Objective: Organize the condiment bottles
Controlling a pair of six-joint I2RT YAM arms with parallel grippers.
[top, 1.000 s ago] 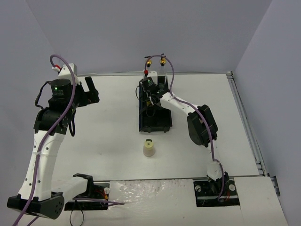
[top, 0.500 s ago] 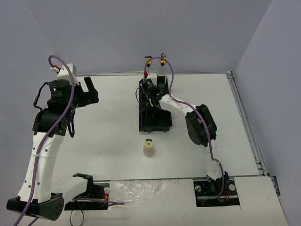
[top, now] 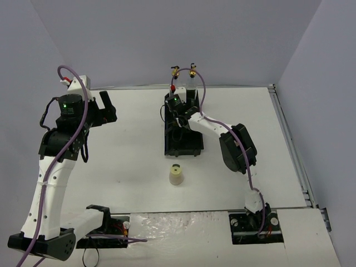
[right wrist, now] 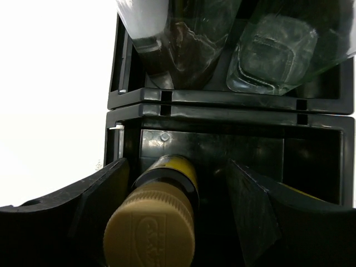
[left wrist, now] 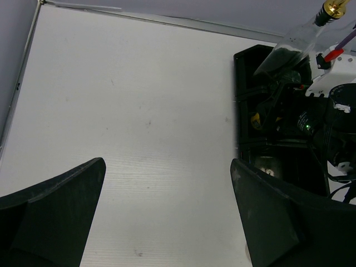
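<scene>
Raised left pincer [left wrist: 167, 164] gapes wide; outstretched right pincer [right wrist: 177, 167] stands parted.

A white, evenly lit desk [top: 128, 144] stands enclosed by a plain pale grey-lavender back wall [top: 167, 33] and matching side walls [top: 328, 111], with a metal rail [top: 289, 139] running along its right edge.

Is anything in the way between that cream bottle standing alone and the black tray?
Nothing visible. Only bare table lies between the cream bottle and the black tray's near end. The right gripper, though, is down inside the tray, around an amber bottle.
</scene>
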